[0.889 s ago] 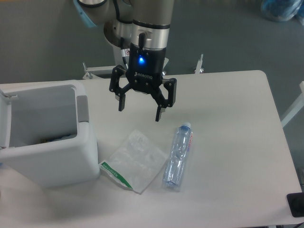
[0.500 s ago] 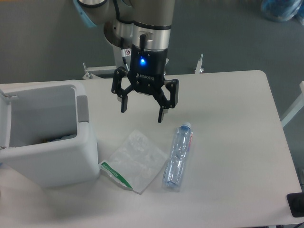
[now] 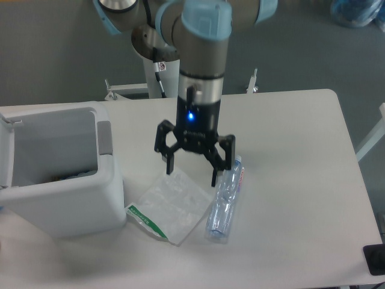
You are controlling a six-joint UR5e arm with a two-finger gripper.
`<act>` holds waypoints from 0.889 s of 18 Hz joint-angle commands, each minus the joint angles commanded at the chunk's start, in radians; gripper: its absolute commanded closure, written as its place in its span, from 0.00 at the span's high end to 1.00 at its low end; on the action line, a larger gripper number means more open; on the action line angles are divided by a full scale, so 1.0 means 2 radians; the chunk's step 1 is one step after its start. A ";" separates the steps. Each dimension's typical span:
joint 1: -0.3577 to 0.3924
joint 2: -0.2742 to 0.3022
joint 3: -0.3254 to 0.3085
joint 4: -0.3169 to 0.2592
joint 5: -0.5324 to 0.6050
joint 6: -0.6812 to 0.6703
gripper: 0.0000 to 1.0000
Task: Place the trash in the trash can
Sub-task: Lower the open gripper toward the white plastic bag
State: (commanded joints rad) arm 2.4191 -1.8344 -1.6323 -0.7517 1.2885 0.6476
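Note:
A flat crinkled clear plastic bag (image 3: 170, 206) with a green-and-white edge strip lies on the table, right of the trash can (image 3: 57, 171), a big white bin with a grey tab on its side. A slim clear water bottle (image 3: 224, 200) with a white cap lies just right of the bag. My gripper (image 3: 192, 177) hangs open high over the bag's upper right corner, its right finger appearing close to the bottle's neck. Nothing is between the fingers.
The white table (image 3: 289, 180) ends at its right edge near a white frame leg (image 3: 371, 139). A dark object (image 3: 376, 259) sits at the front right corner. The arm's base stands behind the table.
The gripper has come down and forward, slightly right, from above the table's middle to still high above the bag and bottle. It stays open. Bag, bottle and can have not moved.

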 joint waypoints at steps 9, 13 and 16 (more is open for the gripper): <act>-0.040 -0.085 0.051 -0.002 0.096 -0.105 1.00; -0.046 -0.078 0.018 -0.002 0.109 -0.072 1.00; -0.045 -0.064 -0.017 -0.001 0.110 0.062 1.00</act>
State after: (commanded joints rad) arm 2.3286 -1.9621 -1.6656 -0.7532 1.5094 0.7706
